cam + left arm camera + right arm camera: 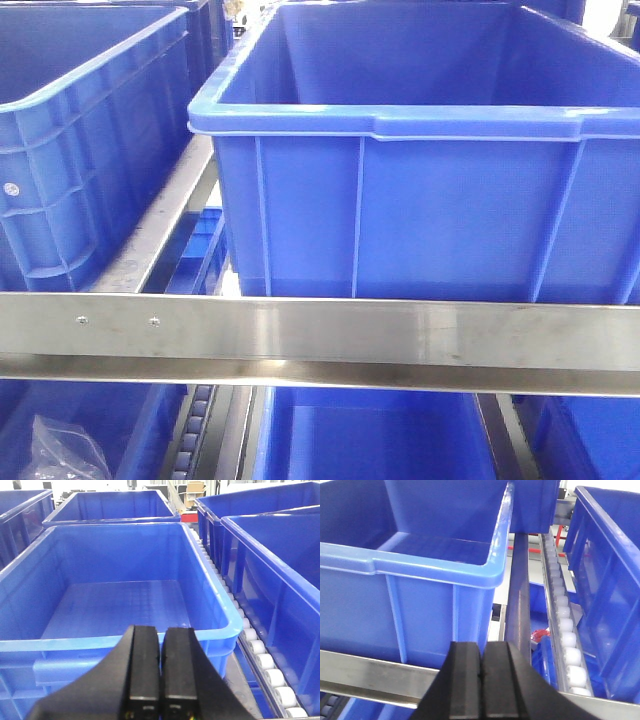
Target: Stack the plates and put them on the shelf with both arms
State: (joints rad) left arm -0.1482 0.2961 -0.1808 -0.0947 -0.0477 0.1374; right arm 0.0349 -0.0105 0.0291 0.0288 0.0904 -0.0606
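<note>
You have no plates in any view, so you cannot tell whether they are already stacked and shelved or not yet fetched. Your left gripper [159, 680] has its fingers pressed together on nothing, facing an empty blue crate [120, 605]. Your right gripper [481, 685] is likewise closed and empty, just above the shelf's steel front rail [365, 675] (roller track [565, 630] to its right). From the front, the shelf [320, 340] carries only crates.
</note>
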